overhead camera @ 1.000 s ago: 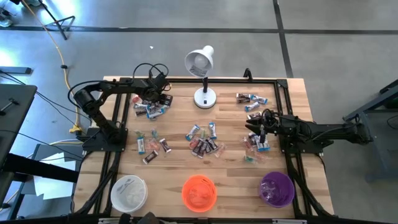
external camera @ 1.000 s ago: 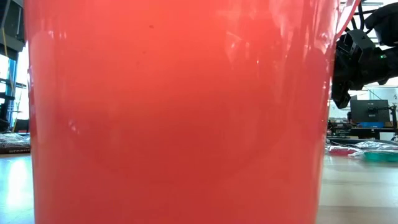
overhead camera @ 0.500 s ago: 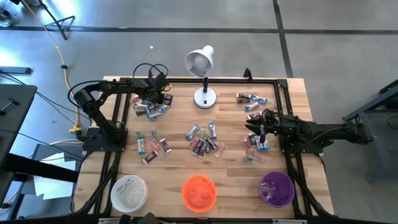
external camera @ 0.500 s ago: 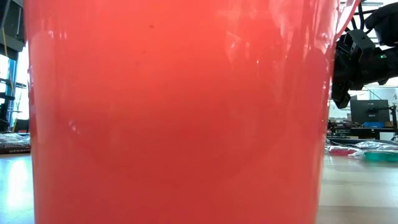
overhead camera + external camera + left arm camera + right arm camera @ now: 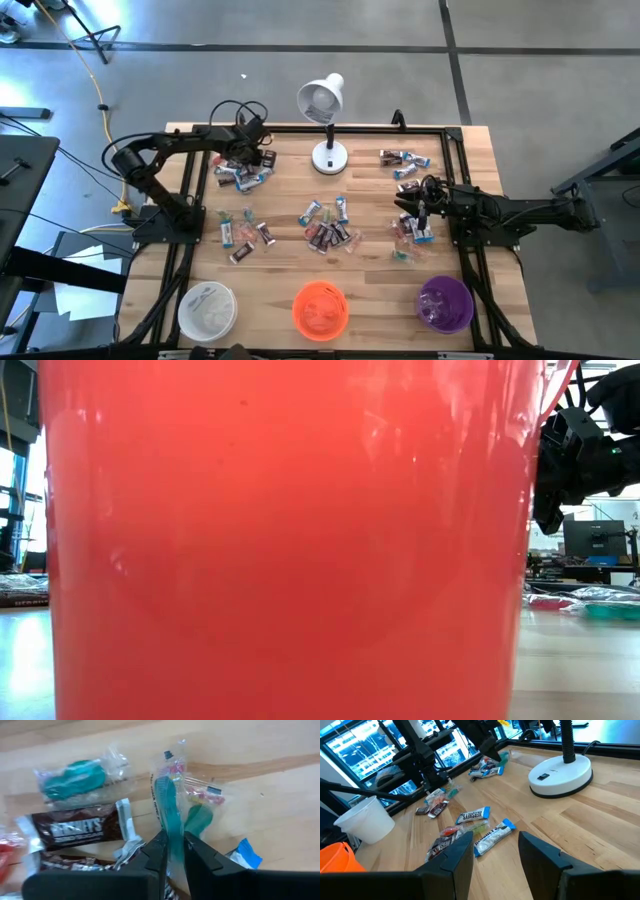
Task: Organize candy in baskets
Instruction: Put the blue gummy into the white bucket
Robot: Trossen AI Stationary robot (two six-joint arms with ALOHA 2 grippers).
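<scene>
The left gripper (image 5: 171, 851) has its fingers pinched on a clear-wrapped candy with green pieces inside (image 5: 170, 805), at the pile of candy (image 5: 243, 172) on the far left of the wooden table (image 5: 370, 200), to the left of the white desk lamp (image 5: 327, 125). Beside that held wrapper lie a brown Hershey's bar (image 5: 75, 830), a teal candy in clear wrap (image 5: 75, 779) and a blue-wrapped piece (image 5: 246, 856).

The right gripper (image 5: 412, 212) hovers to the right of the lamp, fingers apart with nothing between them, over a cluster of candy (image 5: 412, 232) near the table's right side. More candy lies just in front of the lamp in the table's middle (image 5: 328, 225), a further group sits to the lamp's right at the far edge (image 5: 400, 160), and another to its front left (image 5: 243, 232).

Along the near edge, in front of the lamp, stand the white basket (image 5: 206, 309), the orange basket (image 5: 320, 309) and the purple basket (image 5: 444, 303). The orange basket's wall fills nearly all of the low view (image 5: 290, 540)
</scene>
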